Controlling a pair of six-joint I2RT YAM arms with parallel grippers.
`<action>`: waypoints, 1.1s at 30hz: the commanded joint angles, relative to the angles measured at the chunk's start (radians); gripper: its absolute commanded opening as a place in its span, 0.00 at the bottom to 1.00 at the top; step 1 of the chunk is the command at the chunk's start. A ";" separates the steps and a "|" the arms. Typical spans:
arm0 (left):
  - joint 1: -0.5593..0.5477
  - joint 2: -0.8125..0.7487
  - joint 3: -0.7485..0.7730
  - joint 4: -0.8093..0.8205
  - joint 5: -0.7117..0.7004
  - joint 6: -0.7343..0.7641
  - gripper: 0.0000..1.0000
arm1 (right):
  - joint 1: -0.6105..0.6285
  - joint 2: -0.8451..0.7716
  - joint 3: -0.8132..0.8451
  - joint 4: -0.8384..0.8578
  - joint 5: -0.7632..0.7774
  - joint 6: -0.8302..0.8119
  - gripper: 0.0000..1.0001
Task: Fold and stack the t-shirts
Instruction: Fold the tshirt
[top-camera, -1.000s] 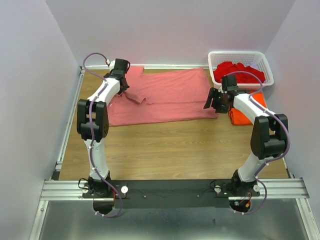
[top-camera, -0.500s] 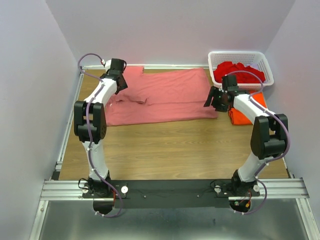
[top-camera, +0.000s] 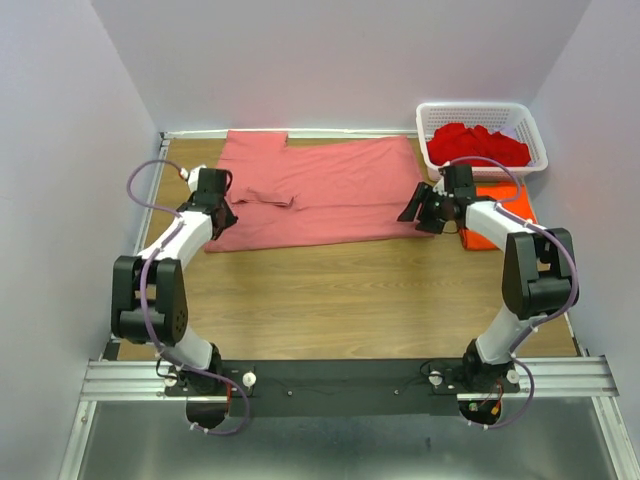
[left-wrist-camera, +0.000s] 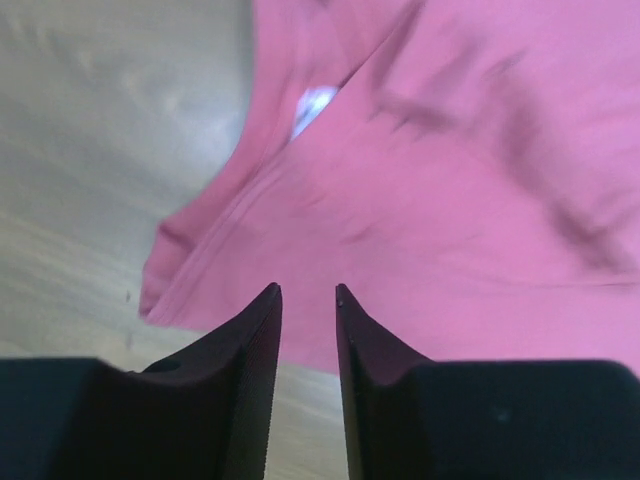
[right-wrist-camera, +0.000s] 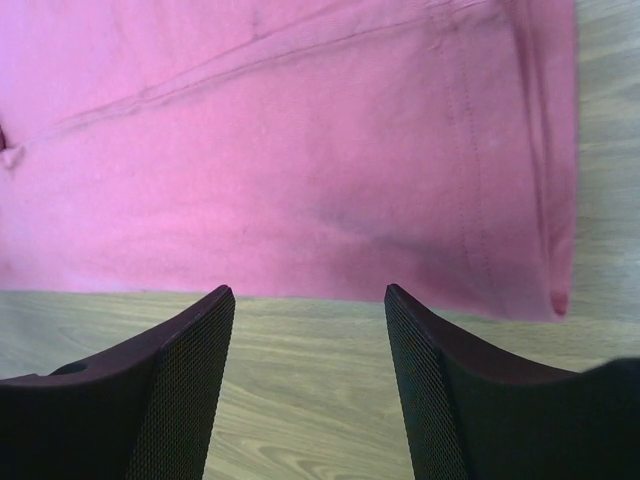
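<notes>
A large salmon-pink t-shirt (top-camera: 320, 190) lies spread flat across the far part of the table. My left gripper (top-camera: 218, 215) hovers over its near left corner with the jaws a narrow gap apart and nothing between them. In the left wrist view the gripper (left-wrist-camera: 308, 290) sits above the shirt's edge (left-wrist-camera: 450, 180). My right gripper (top-camera: 412, 212) is partly open and empty at the shirt's near right corner. In the right wrist view it (right-wrist-camera: 310, 292) sits just short of the hem (right-wrist-camera: 300, 150). A folded orange t-shirt (top-camera: 482, 236) lies under the right arm. Deep red t-shirts (top-camera: 475, 145) fill the basket.
A white lattice basket (top-camera: 480, 105) stands at the far right corner against the wall. Walls close in the table on the left, back and right. Bare wooden table (top-camera: 340, 290) stretches between the shirt and the arm bases.
My left arm has swung from the shirt's far left corner down to its near left corner and let go of the cloth. The right gripper has moved slightly nearer and lower.
</notes>
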 joint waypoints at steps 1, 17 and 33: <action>0.049 0.063 -0.080 0.058 0.046 -0.014 0.34 | -0.041 0.014 -0.043 0.087 -0.027 0.030 0.69; 0.198 0.096 -0.237 0.058 0.089 -0.014 0.29 | -0.183 -0.050 -0.270 0.147 0.124 0.148 0.66; 0.191 -0.130 -0.140 -0.026 0.072 0.009 0.49 | -0.132 -0.046 -0.013 0.140 -0.157 0.017 0.59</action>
